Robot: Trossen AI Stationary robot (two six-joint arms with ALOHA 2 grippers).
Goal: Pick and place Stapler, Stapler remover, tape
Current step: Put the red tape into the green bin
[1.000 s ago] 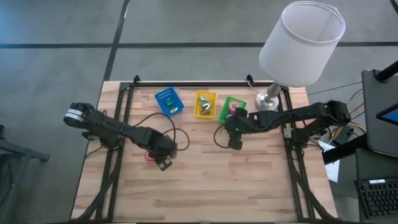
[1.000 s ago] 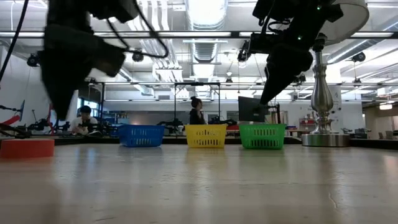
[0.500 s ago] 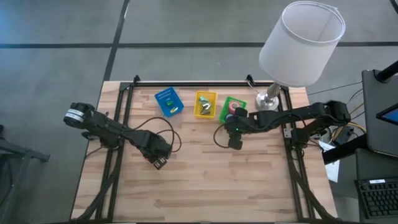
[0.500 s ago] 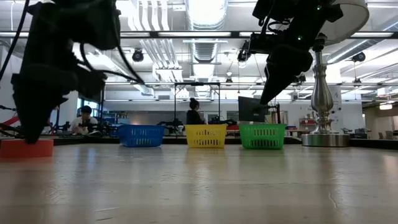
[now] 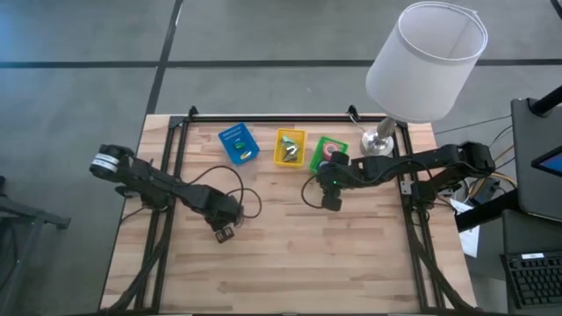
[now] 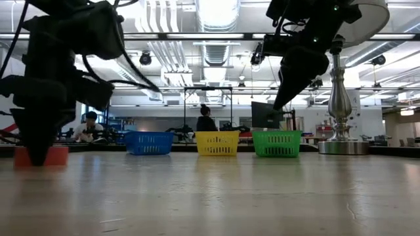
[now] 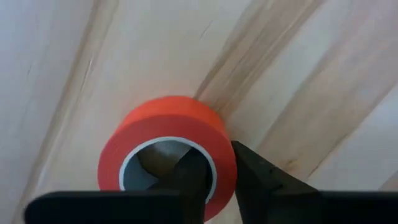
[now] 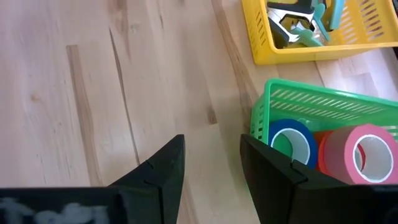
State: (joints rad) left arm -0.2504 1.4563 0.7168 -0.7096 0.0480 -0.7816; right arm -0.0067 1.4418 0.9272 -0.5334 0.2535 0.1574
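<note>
An orange-red tape roll (image 7: 165,121) lies flat on the wooden table; in the low view the tape roll (image 6: 58,156) shows at the left. My left gripper (image 7: 221,177) (image 5: 224,233) stands over it, pointing down, shut on its wall. My right gripper (image 8: 211,168) (image 5: 332,198) hangs open above the table, near the green bin (image 5: 327,154). That bin holds a blue tape roll (image 8: 292,140) and a pink tape roll (image 8: 360,152). My left gripper has one finger (image 7: 193,177) inside the roll's centre hole and the other finger (image 7: 255,174) outside. The roll's wall (image 7: 222,158) is pinched between them. The fingers come from above, pointing down. The roll rests flat on the table.
A blue bin (image 5: 237,143), a yellow bin (image 5: 290,147) with small tools and the green bin stand in a row near the far edge. A lamp (image 5: 379,140) with a large white shade stands at the far right corner. People are in the room beyond.
My left gripper has come down from above the table onto the tape roll, moving slightly toward the left edge. In the low view the roll now sits a little farther toward the right. My right arm has kept still.
</note>
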